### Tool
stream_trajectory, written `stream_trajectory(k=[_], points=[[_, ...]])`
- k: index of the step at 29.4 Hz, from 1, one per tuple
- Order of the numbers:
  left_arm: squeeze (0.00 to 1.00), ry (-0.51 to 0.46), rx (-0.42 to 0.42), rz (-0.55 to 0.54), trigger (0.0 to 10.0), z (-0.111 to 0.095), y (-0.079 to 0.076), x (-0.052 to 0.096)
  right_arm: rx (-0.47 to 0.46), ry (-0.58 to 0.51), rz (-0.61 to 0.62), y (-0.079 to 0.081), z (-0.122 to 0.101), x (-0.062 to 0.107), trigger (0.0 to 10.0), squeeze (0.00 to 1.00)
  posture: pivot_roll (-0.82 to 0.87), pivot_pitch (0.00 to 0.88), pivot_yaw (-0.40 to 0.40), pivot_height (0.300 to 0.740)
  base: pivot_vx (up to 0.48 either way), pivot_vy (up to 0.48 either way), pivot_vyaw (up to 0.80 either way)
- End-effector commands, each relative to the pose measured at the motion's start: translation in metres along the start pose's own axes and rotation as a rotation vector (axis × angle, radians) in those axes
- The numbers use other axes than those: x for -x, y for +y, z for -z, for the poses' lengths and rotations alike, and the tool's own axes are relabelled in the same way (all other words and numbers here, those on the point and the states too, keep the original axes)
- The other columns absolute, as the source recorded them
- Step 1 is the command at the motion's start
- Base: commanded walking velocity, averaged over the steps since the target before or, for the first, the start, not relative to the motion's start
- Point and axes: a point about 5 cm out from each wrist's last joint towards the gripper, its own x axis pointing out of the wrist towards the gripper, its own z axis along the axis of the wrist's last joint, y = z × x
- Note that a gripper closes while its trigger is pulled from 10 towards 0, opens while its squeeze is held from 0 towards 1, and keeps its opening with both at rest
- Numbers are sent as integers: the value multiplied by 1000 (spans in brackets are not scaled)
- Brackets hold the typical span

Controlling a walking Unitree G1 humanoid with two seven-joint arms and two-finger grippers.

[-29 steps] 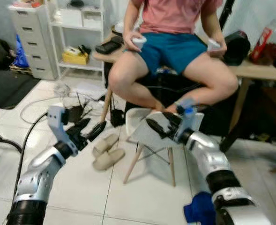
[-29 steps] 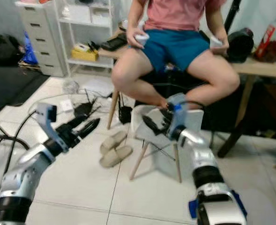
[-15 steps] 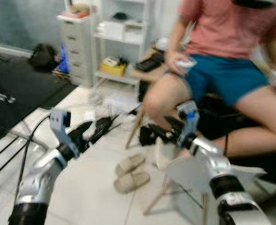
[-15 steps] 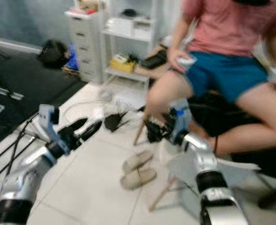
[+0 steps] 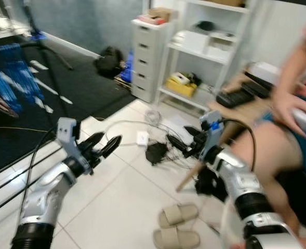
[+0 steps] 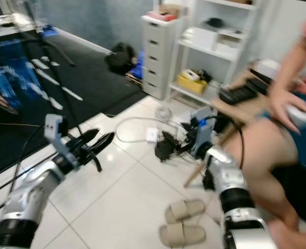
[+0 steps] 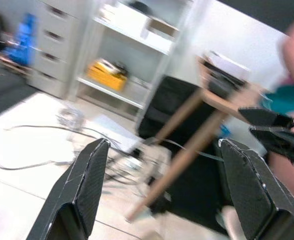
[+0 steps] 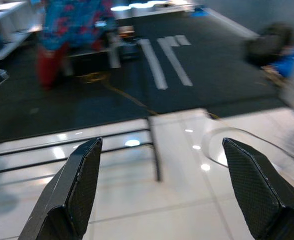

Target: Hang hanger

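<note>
While both silver arms reach forward over the white tiled floor (image 5: 116, 207), neither gripper carries anything. The left gripper (image 5: 105, 143) sits at centre left of the left eye frame with its two black fingers spread apart; in the left wrist view those fingers (image 7: 84, 187) stand wide at either side of the frame. The right gripper (image 5: 185, 139) is at centre right, just above a tangle of cables and black adapters (image 5: 155, 151) on the floor, and its fingers (image 8: 77, 187) are likewise parted in the right wrist view. Blurred blue hangers (image 5: 10, 72) hang at the upper left beside a dark stand pole (image 5: 41, 52). A grey drawer unit (image 5: 148, 57) and a white shelf (image 5: 207, 52) stand at upper centre. A pair of beige slippers (image 5: 177, 225) lies at the lower centre. At the right edge a seated person's hand (image 5: 293, 104) holds a white controller above a bare leg (image 5: 267, 155).
</note>
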Motion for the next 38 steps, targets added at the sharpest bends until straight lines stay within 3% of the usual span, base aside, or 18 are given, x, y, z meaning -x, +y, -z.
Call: stream_trajectory(k=[1,8,14,19,21,25,33,38], points=[[0,4,-8,-9,10000,2,-1,0,21,15,17,-5,2,5,10000,0,15,0,-58,740,480,0,800],[0,-25,-2,-53,10000,0,4,5,32,18,39,-6,3,6,10000,0,10,0,-52,740,480,0,800],[0,-22,11,-45,10000,0,5,15,84,33,213,-17,3,11,10000,0,-5,0,-51,740,480,0,800],[0,-12,1,-54,10000,1,5,19,103,14,240,-17,2,14,10000,0,-11,0,-47,740,480,0,800],[0,-11,-63,-195,10000,0,18,23,103,1,233,-16,0,15,10000,0,-11,0,-45,740,480,0,800],[0,-29,-76,-302,10000,-2,27,27,95,-13,223,-15,-2,14,10000,0,-10,0,-43,740,480,0,800],[0,-23,-81,-324,10000,-2,28,28,108,-6,237,-17,-3,12,10000,0,-5,0,-40,740,480,0,800],[0,9,-73,-326,10000,-1,29,27,140,48,319,-23,-4,8,10000,0,-5,0,-32,740,296,0,160]])
